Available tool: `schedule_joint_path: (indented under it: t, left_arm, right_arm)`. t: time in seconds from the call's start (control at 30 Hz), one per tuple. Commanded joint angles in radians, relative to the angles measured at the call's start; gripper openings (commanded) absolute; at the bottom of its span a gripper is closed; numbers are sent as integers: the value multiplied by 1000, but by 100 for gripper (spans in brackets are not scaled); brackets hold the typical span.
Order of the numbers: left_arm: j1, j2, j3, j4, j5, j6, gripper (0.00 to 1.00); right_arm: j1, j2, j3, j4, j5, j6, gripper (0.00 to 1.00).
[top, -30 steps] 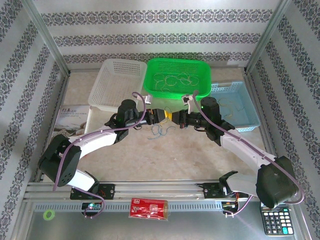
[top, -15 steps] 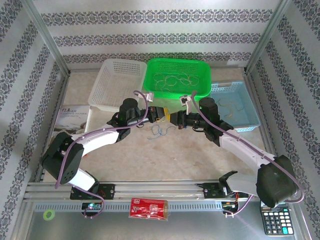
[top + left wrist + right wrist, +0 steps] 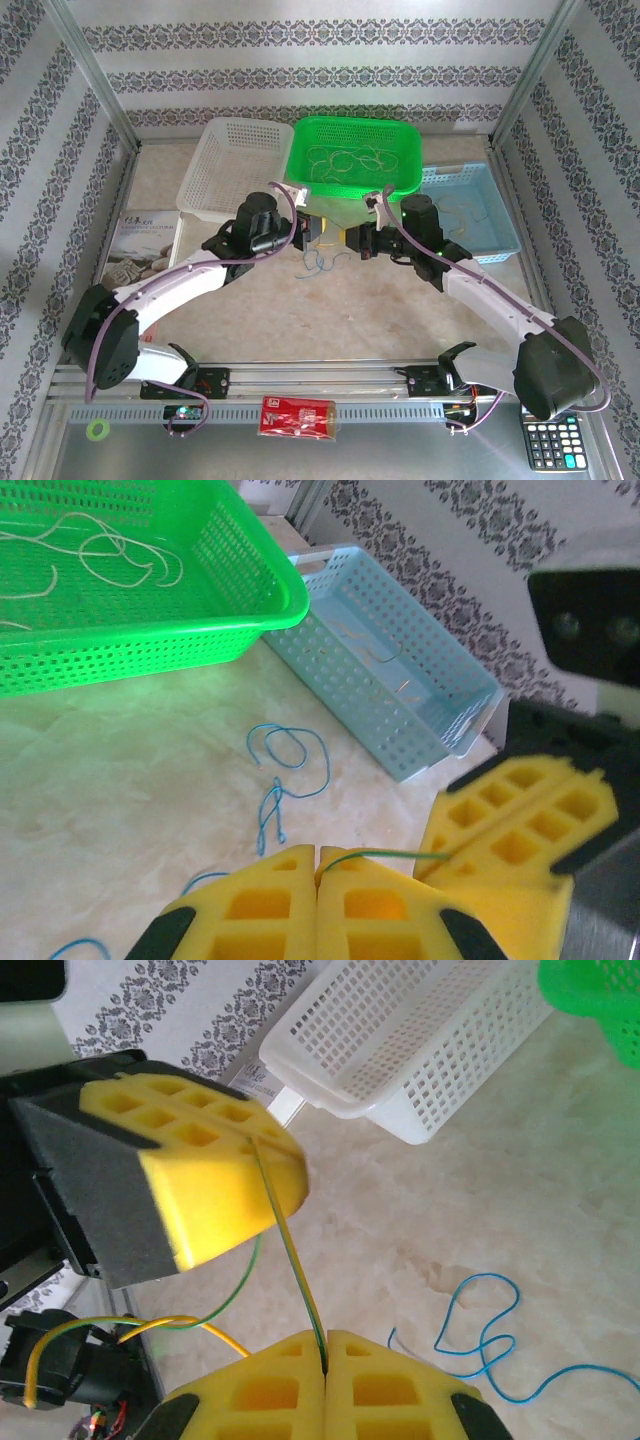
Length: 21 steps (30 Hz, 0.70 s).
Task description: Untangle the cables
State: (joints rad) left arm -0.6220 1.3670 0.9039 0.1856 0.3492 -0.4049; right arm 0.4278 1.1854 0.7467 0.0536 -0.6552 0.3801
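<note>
Green cable (image 3: 290, 1250) runs taut between the left claw (image 3: 316, 865) and the right claw (image 3: 325, 1355), both pinched shut on it above the worktop (image 3: 120, 780). A blue cable (image 3: 285, 770) lies looped beneath and cream ones (image 3: 110, 565) crowd the green basket (image 3: 200, 627), so most sorting seems left.

One end of the green wire (image 3: 390, 855) is hidden between the pads of the left gripper (image 3: 316, 865). The green basket (image 3: 200, 630) runs off that view's top and left edges. From above, the wires (image 3: 462, 208) in the blue basket (image 3: 498, 240) are too thin to count.
</note>
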Motion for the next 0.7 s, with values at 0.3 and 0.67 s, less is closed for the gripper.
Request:
schedule_joint_path:
  t: [0.3,0.67]
  left_arm:
    - [21,-98,15,-95,-177,199,0]
    - [21,-91,-14,-170,-237,295,0]
  right_arm:
    - [3,-7,21,-139,61,-66,0]
    - [-32,-98,47,-159,88,-56,0]
